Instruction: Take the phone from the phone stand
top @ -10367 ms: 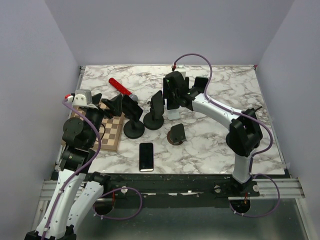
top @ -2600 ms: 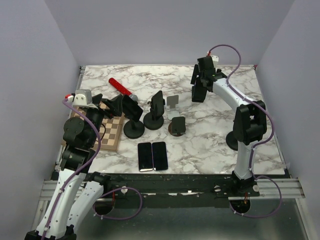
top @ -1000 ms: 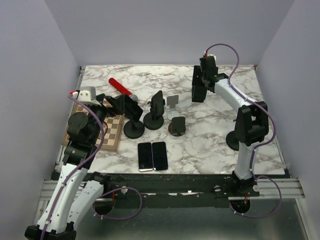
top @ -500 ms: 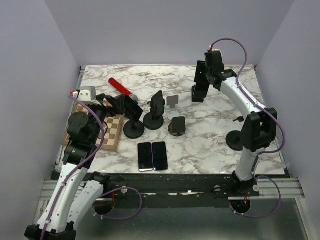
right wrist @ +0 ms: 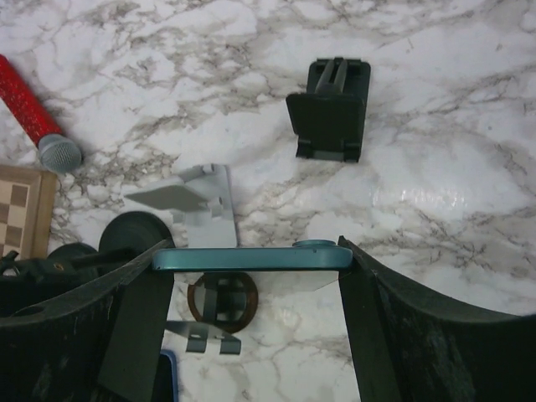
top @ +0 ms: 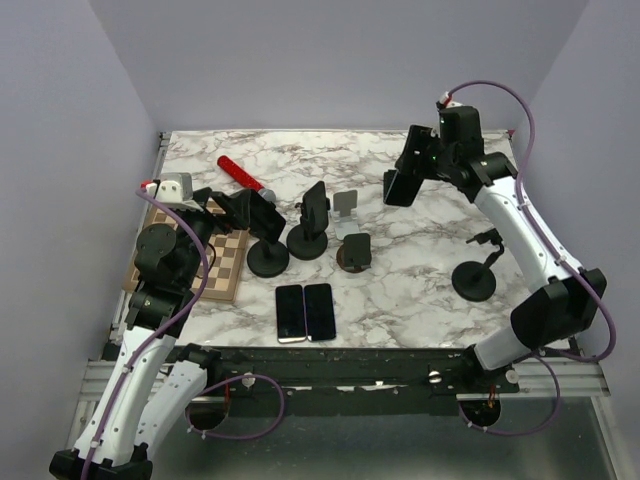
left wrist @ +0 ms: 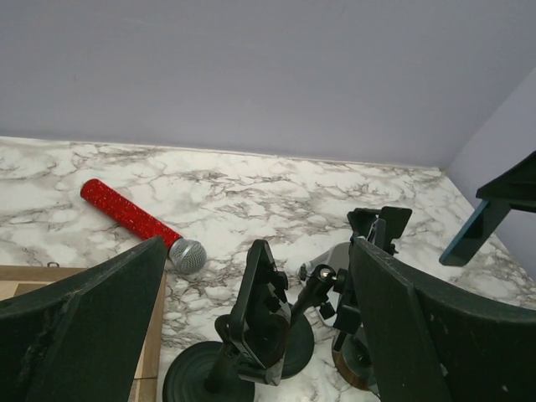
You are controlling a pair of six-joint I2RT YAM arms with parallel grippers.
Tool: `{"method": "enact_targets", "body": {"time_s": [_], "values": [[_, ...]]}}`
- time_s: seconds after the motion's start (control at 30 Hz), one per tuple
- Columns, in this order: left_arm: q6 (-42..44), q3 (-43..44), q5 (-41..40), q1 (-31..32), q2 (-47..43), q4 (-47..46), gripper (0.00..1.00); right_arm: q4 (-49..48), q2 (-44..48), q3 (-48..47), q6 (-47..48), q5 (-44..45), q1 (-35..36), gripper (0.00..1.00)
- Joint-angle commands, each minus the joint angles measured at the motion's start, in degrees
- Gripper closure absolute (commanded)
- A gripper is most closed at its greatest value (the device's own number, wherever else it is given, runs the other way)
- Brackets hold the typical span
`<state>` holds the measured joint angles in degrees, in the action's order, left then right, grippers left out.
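My right gripper is shut on a teal phone, gripped edge-on between both fingers and held in the air above the table. The phone also shows in the top view and at the right edge of the left wrist view. An empty black folding phone stand sits on the marble beyond it. My left gripper is open and empty, facing a dark phone clamped in a black round-base stand. Another phone stands clamped on a second round-base stand.
Two phones lie flat side by side near the front edge. A white stand, a brown round stand and a black round-base stand stand on the marble. A red microphone and a chessboard lie at the left.
My right arm has swung its elbow out to the right and raised its wrist, keeping the teal phone clamped. My left arm leaned slightly forward earlier and has held still since.
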<state>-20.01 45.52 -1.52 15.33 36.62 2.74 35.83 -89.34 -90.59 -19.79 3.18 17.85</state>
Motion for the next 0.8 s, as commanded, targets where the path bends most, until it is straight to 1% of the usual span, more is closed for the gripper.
{"method": "enact_targets", "body": {"time_s": [0.0,0.23,0.33,0.47,0.5,0.57,0.67,0.77], "values": [[-0.88,-0.14,1.49,-0.47,-0.83,-0.33,0.01,7.05,5.35,6.08,-2.34,-2.28,1.58,0.99],[-1.44,0.01,3.06,-0.48,-0.90,-0.37,0.01,10.44,13.57,18.76,-6.64,-2.22,6.59,0.99],[-1.36,0.01,2.79,-0.57,-1.07,-0.28,0.02,12.20,15.77,23.40,-8.18,-1.85,9.34,0.99],[-1.35,0.14,2.70,-0.57,-1.32,-0.26,0.01,12.60,18.55,28.73,-9.70,-2.73,10.99,0.99],[-1.43,0.10,2.73,-0.64,-1.37,-0.22,0.02,12.64,18.88,29.88,-10.14,-4.70,11.33,0.99],[-1.52,0.10,2.89,-0.65,-1.39,-0.21,0.02,12.06,19.20,31.55,-11.05,-5.73,12.80,0.99],[-1.78,0.10,3.10,-0.65,-1.43,-0.27,0.02,8.95,18.75,33.62,-13.80,-6.34,16.24,0.99],[-1.62,0.01,2.84,-0.74,-1.39,-0.24,0.02,5.56,16.33,34.86,-17.65,-5.78,20.52,0.99]]}}
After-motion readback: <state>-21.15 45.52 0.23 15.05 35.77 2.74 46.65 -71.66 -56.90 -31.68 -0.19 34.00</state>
